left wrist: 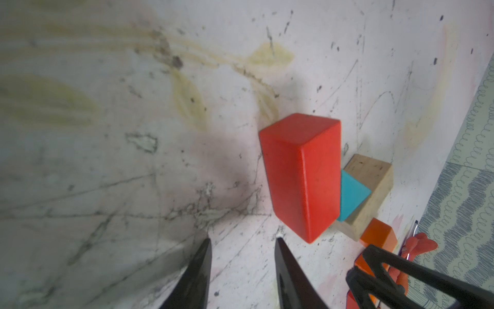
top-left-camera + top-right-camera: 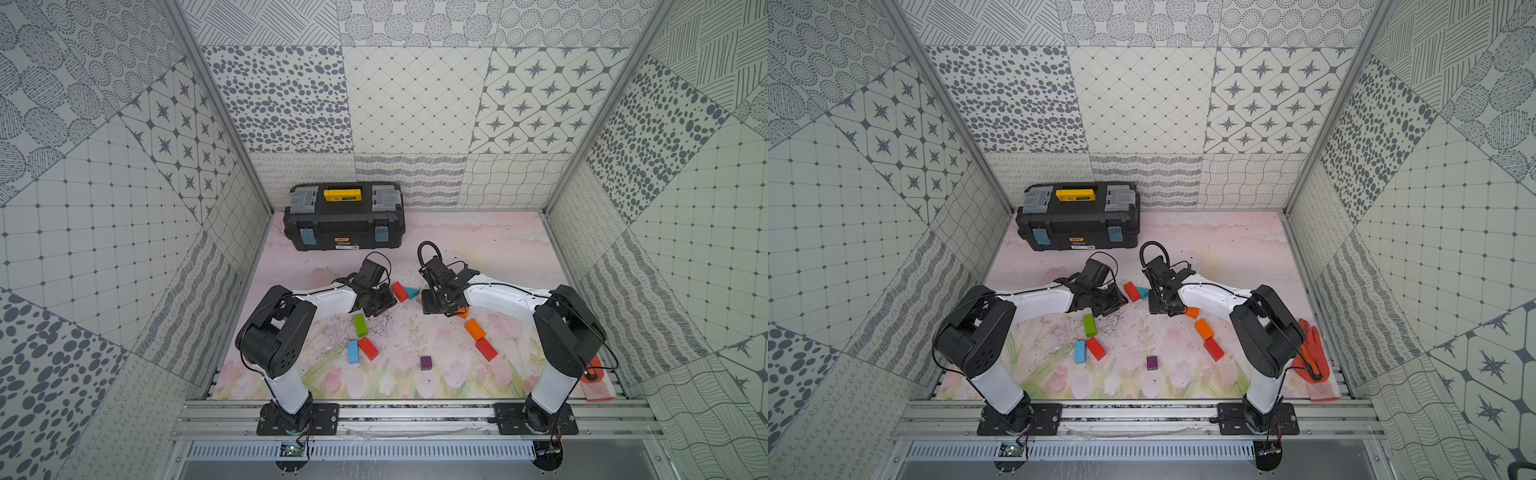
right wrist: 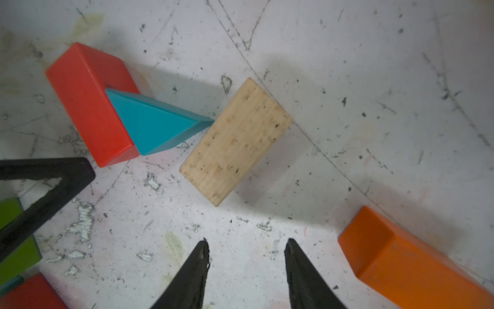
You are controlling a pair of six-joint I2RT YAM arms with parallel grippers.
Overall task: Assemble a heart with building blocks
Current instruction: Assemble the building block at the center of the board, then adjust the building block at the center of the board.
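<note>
Across the flowered bench the building blocks lie in a loose, gapped heart shape. At its far side a red brick touches the teal triangle along one edge, and the triangle's tip meets the plain-wood brick. Down the robot's right side run an orange brick, half hidden under the right gripper in both top views, a second orange brick and a second red brick just beside it. On the left side lie the green brick, then the blue brick and a third red brick just beside each other. The purple cube sits alone nearest the robot, well apart from both sides. The left gripper hangs just beside the first red brick, jaws partly apart and empty. The right gripper hangs near the plain-wood brick, jaws likewise partly apart, gripping nothing. A black toolbox stands by the back wall.
</note>
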